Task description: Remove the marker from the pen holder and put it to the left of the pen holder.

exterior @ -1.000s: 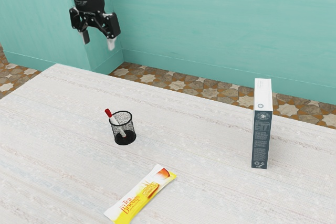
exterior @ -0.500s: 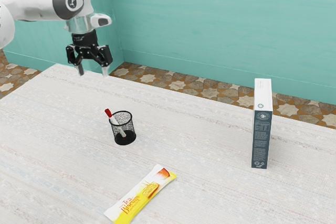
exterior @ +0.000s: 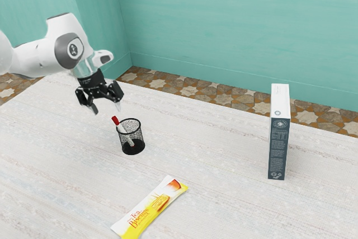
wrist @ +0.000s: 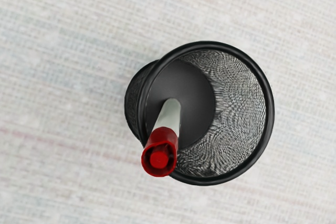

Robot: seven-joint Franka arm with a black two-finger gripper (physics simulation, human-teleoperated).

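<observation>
Marker: you have it inside the pen holder, tilted, its lower end at the base and its red cap above the rim, leaning toward the exterior view's left
Pen holder: you see black mesh, upright on the counter
Pincer: yours is released, its fingers spread with a gap between them, just above and beside the cap
Arm: yours reaches in from the exterior view's left
Biscuit packet: you find it flat, nearer the exterior camera than the pen holder
Box: it stands upright, well apart toward the exterior view's right
</observation>
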